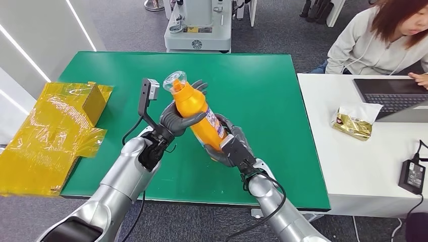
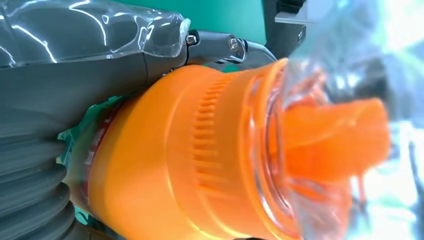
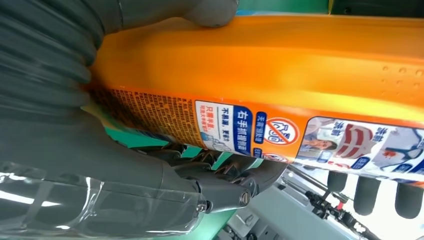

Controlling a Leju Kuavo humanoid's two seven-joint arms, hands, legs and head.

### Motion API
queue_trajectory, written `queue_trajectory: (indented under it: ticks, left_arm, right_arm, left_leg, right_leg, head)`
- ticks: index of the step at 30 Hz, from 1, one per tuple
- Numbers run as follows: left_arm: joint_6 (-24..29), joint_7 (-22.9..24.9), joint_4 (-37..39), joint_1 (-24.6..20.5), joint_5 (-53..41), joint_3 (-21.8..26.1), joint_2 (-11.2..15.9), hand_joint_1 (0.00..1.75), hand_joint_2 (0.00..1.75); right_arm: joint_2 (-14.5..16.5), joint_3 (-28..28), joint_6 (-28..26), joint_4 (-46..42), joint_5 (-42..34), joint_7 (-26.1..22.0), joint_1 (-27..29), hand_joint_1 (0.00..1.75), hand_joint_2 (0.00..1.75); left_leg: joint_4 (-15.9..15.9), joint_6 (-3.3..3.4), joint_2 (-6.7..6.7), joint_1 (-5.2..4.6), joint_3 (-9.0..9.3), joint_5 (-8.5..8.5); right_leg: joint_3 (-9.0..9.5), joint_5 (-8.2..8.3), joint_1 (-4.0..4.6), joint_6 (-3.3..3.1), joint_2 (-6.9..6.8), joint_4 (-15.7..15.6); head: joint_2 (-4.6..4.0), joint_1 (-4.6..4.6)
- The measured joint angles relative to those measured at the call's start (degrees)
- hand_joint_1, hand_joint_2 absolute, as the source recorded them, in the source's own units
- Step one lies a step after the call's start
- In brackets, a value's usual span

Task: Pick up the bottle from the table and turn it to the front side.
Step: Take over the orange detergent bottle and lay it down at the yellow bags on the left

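Observation:
An orange bottle (image 1: pixel 198 109) with a clear cap and a printed label is held tilted in the air above the green table (image 1: pixel 262 80), cap end up and away from me. My left hand (image 1: pixel 177 119) grips its upper body just below the cap. My right hand (image 1: pixel 229 146) grips its lower end. In the left wrist view the bottle's ribbed orange neck (image 2: pixel 200 150) and clear cap stick out beyond the hand. The right wrist view shows the label (image 3: pixel 260 130) with blue and white print, the thumb (image 3: pixel 210 12) lying on the bottle's orange body.
Crumpled yellow plastic wrapping (image 1: pixel 50 136) covers the table's left edge. At the right stands a white desk (image 1: pixel 353 166) with a gold packet (image 1: pixel 353 123), a laptop (image 1: pixel 393 98) and a black power brick (image 1: pixel 412 175). A person (image 1: pixel 378 35) sits there. A grey machine base (image 1: pixel 198 27) stands beyond the table.

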Motion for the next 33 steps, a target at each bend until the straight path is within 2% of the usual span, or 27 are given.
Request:
queue_trajectory:
  ticks: [7, 11, 14, 16, 18, 20, 24, 28, 33]
  left_arm:
    - [0.1, -0.4, 0.0, -0.3, -0.1, -0.3, -0.1, 0.0, 1.75]
    - [2.7, -1.8, 0.0, -0.4, -0.7, -0.5, -0.1, 0.0, 1.75]
    - [2.7, -2.2, 0.0, -0.4, 0.9, -0.5, 0.0, 0.0, 1.75]
    - [2.2, -2.2, 0.0, -0.4, 2.3, -0.5, 0.1, 0.07, 1.75]
    - [2.7, -2.4, -0.2, -0.3, 2.7, -0.5, 0.3, 0.95, 1.75]
    - [4.8, -3.3, -0.7, -0.1, 1.9, -0.5, 0.5, 1.75, 1.75]
    - [7.3, -3.9, -2.5, 0.9, 0.8, -0.5, 0.6, 1.75, 1.75]
    - [7.2, -3.6, -3.7, 1.8, 0.8, -0.5, 0.7, 1.75, 1.75]
    - [6.5, -3.5, -3.9, 1.8, 1.0, -0.5, 0.6, 1.75, 1.75]
  right_arm:
    - [0.1, -0.3, 0.0, 0.1, 0.0, 0.0, 0.0, 1.75, 1.75]
    - [0.1, -0.6, 0.2, 0.3, 0.3, 0.1, 0.1, 1.75, 1.75]
    - [0.2, -0.8, 0.4, 0.8, 0.9, 0.1, 0.1, 1.75, 1.75]
    - [0.2, -1.0, 0.4, 1.2, 1.0, 0.1, 0.1, 1.75, 1.75]
    - [0.2, -1.0, 0.4, 1.6, 1.1, 0.0, 0.1, 1.74, 1.75]
    - [0.2, -1.1, 0.4, 1.9, 1.1, 0.0, 0.1, 1.74, 1.75]
    - [0.7, -1.3, 0.5, 2.5, 1.2, -0.1, 0.0, 1.69, 1.75]
    - [0.9, -1.6, 0.6, 2.9, 1.3, -0.2, 0.0, 1.62, 1.75]
    - [1.3, -2.1, 0.0, 2.9, 1.7, -0.3, 0.2, 1.64, 1.75]
  left_leg:
    - [0.0, 0.0, 0.0, 0.0, 0.0, 0.0]
    - [0.0, 0.0, 0.0, 0.0, 0.0, 0.0]
    - [0.0, 0.0, 0.0, 0.0, -0.01, 0.0]
    - [0.0, 0.0, -0.01, 0.0, -0.02, 0.0]
    - [0.0, 0.0, -0.01, 0.0, -0.02, 0.0]
    - [0.0, 0.0, -0.01, 0.0, -0.03, 0.0]
    - [0.0, 0.0, -0.02, 0.0, -0.04, 0.0]
    - [0.0, 0.0, -0.02, 0.0, -0.05, 0.0]
    - [0.0, 0.0, -0.02, 0.0, -0.05, 0.0]
  right_leg:
    - [-0.01, 0.0, 0.0, 0.0, 0.01, 0.0]
    - [0.0, 0.0, 0.0, 0.0, 0.0, 0.0]
    - [0.0, 0.0, 0.0, 0.0, 0.0, 0.0]
    - [0.0, 0.0, 0.0, 0.0, -0.01, 0.0]
    - [0.0, 0.0, 0.0, 0.0, -0.01, 0.0]
    - [0.0, 0.0, 0.0, 0.0, -0.01, 0.0]
    - [0.0, 0.0, 0.0, 0.0, -0.03, 0.0]
    - [-0.01, 0.0, 0.0, 0.0, -0.03, 0.0]
    - [-0.01, 0.0, 0.0, 0.0, -0.03, 0.0]
  head:
    - [0.0, 0.0]
    - [0.0, 0.0]
    - [0.0, 0.0]
    - [0.0, 0.0]
    - [0.0, 0.0]
    - [0.0, 0.01]
    - [0.0, 0.0]
    - [0.0, 0.01]
    - [0.0, 0.0]
